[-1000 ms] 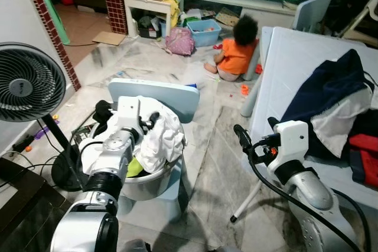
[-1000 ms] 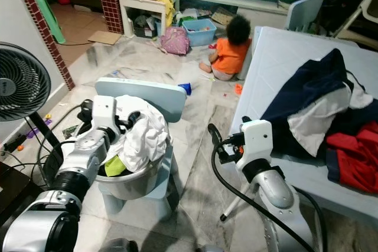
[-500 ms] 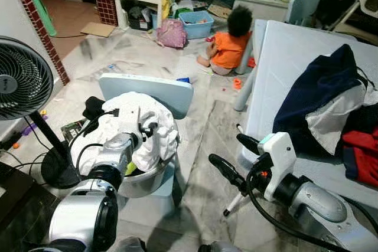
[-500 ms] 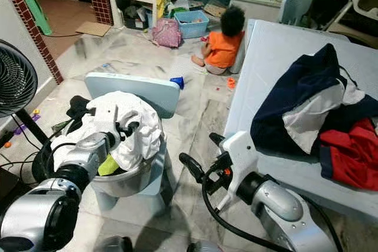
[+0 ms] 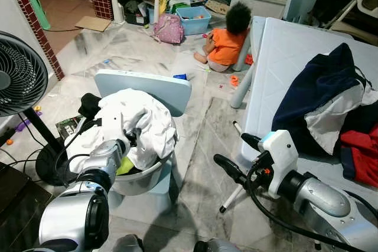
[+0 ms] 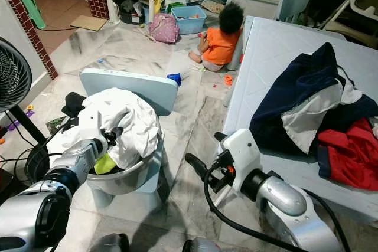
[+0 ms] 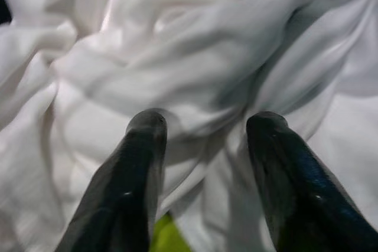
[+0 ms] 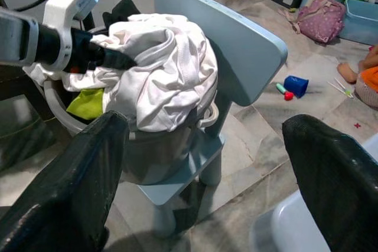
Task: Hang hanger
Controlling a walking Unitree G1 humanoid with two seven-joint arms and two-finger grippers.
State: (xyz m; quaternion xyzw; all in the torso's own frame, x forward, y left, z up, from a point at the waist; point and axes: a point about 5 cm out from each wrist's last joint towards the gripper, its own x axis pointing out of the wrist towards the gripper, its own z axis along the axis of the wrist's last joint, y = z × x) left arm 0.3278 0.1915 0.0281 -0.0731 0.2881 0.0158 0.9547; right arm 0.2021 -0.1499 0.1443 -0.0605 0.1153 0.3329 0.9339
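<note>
A heap of white cloth (image 5: 139, 123) fills a grey basin (image 5: 144, 178) that stands on a small light-blue chair (image 5: 147, 87). A yellow-green cloth (image 5: 124, 166) peeks out under the heap. My left gripper (image 5: 127, 141) is open, and both fingertips (image 7: 146, 123) press into the white folds on the near side of the heap. My right gripper (image 5: 234, 153) hangs open over the marble floor between the chair and the table, holding nothing. In the right wrist view it faces the basin (image 8: 159, 151) and the left arm (image 8: 65, 10).
A pale table (image 5: 283, 57) on the right carries navy (image 5: 319, 92), white and red (image 5: 360, 151) clothes. A standing fan (image 5: 18, 81) is at the left. A person in an orange shirt (image 5: 227, 42) sits on the floor beyond, among toys and a blue bin (image 5: 194, 19).
The camera has shifted. My left gripper has sunk from the top of the white heap to its near side. My right gripper has dropped lower, and its fingers stand wider apart.
</note>
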